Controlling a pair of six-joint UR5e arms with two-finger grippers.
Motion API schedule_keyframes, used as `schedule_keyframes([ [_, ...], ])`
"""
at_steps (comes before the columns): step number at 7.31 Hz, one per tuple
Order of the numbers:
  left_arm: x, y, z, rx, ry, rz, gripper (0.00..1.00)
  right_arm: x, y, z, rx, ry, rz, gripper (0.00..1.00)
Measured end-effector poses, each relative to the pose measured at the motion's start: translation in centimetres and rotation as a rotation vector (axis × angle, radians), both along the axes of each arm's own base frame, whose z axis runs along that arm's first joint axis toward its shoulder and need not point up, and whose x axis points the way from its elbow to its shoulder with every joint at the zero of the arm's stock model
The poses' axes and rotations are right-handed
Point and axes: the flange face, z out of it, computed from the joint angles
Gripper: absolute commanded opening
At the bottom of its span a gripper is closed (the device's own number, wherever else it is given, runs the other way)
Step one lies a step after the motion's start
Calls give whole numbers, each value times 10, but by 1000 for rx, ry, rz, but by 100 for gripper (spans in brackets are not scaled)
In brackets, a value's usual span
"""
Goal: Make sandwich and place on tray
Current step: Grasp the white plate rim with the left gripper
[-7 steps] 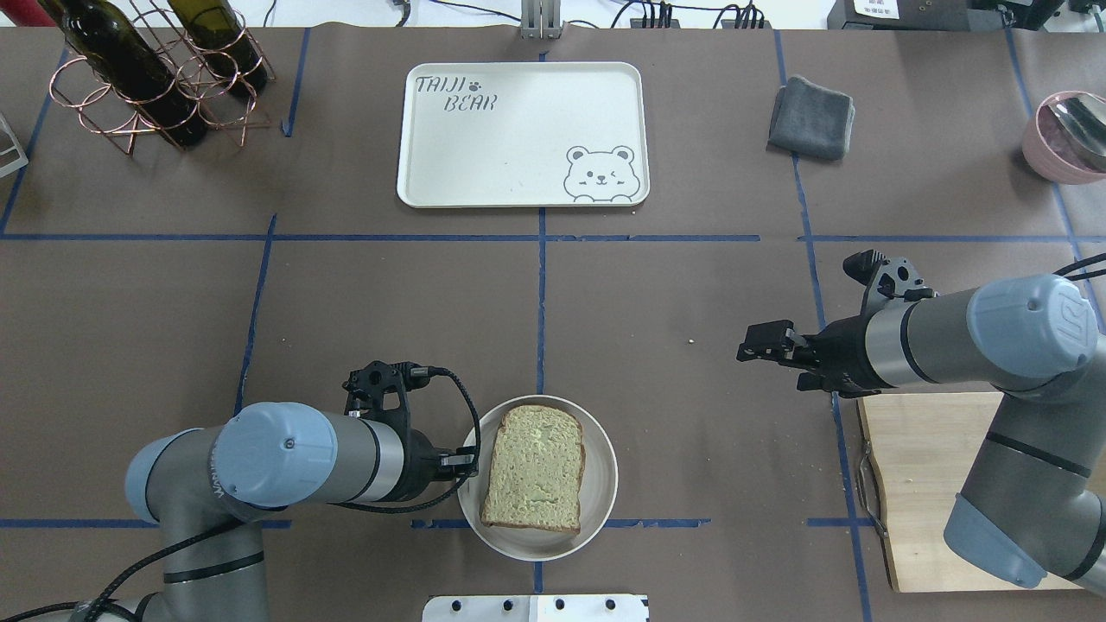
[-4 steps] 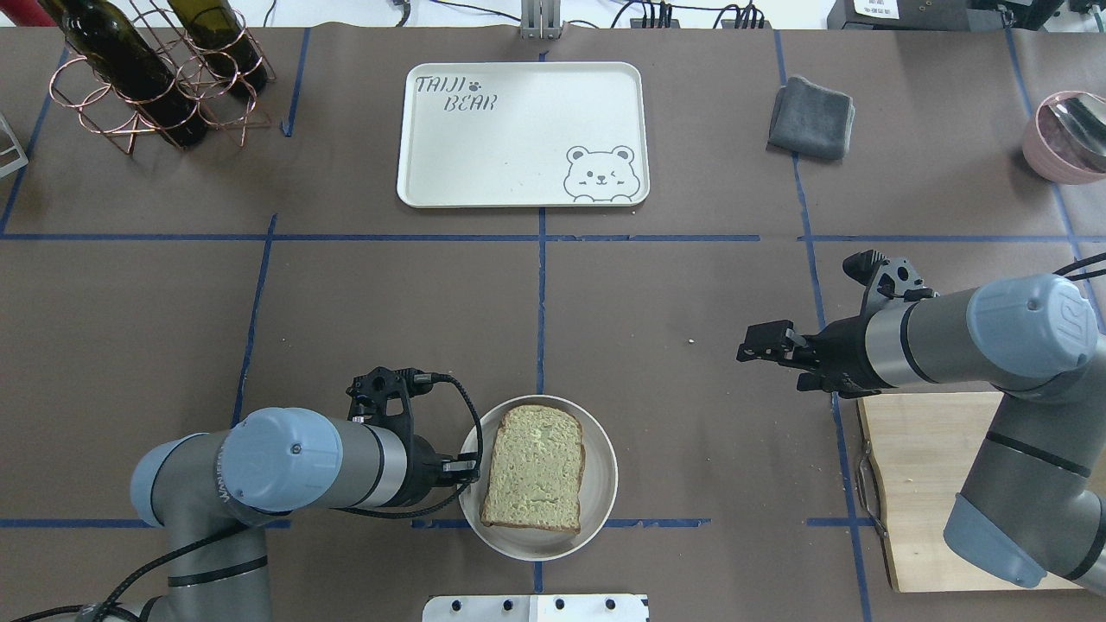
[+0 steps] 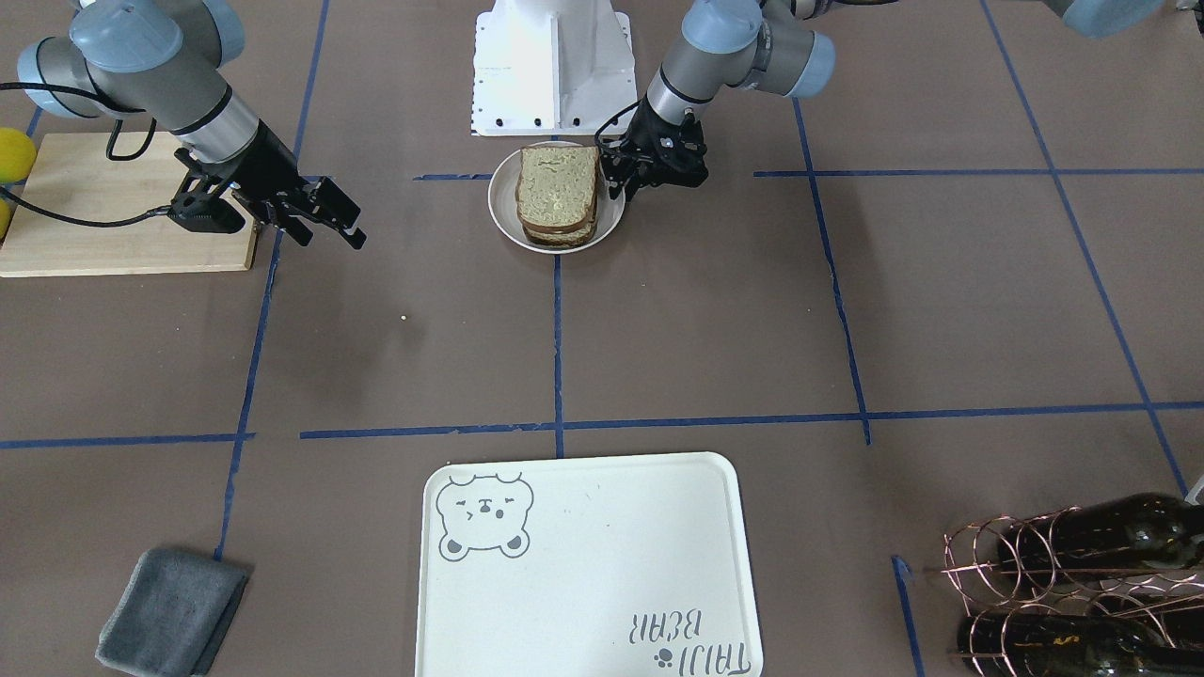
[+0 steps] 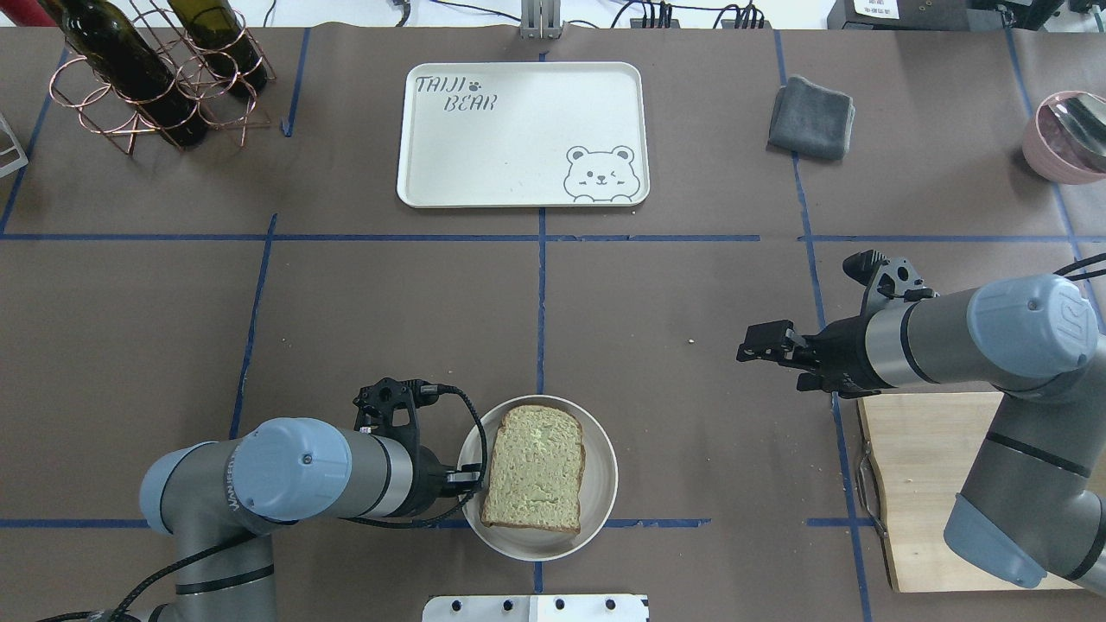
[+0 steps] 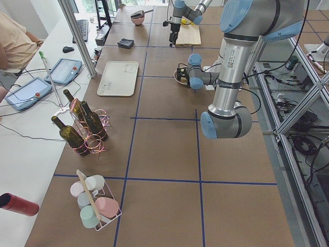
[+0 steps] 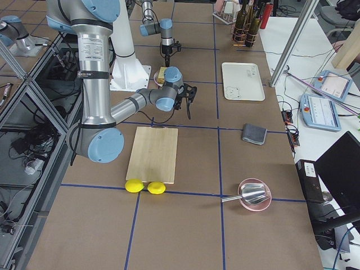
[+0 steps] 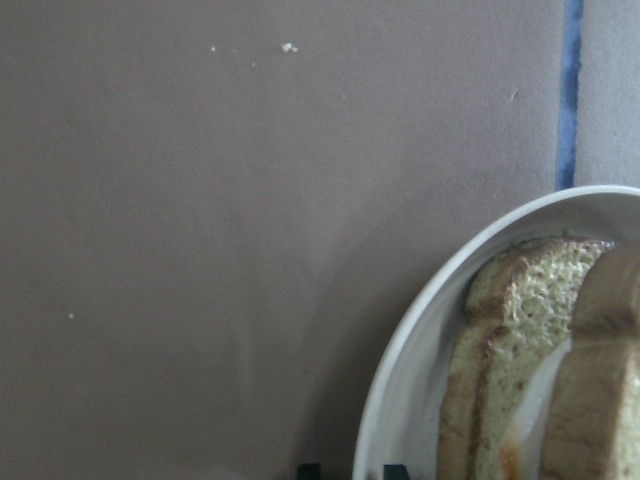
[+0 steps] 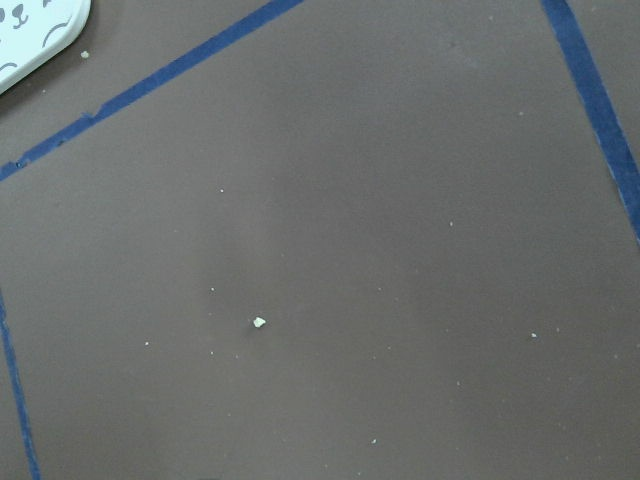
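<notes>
The sandwich is two bread slices stacked on a small round white plate near the robot's edge. In the left wrist view, white egg shows between the slices of the sandwich. My left gripper is at the plate's left rim. Its fingertips stand narrowly apart, one on each side of the plate rim. My right gripper is open and empty above bare table, far right of the plate. The cream tray with the bear drawing lies empty at the far middle.
A wooden cutting board lies under my right arm, with lemons at its end. A grey cloth sits right of the tray. A wire rack with wine bottles stands far left, a pink bowl far right.
My left arm has hardly moved, its gripper staying at the plate's rim. The plate, sandwich and right arm have not moved.
</notes>
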Motion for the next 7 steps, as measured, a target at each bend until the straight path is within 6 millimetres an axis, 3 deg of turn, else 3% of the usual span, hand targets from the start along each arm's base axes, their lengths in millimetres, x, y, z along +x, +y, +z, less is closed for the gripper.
schedule_keyframes([
  [1, 1, 2, 0, 0, 0, 4, 7, 0, 0, 0, 0, 0, 0, 100],
  [2, 2, 3, 0, -1, 1, 7, 0, 0, 0, 0, 0, 0, 0, 100],
  [7, -1, 5, -33, -181, 113, -71, 0, 2, 0, -1, 0, -3, 0, 100],
])
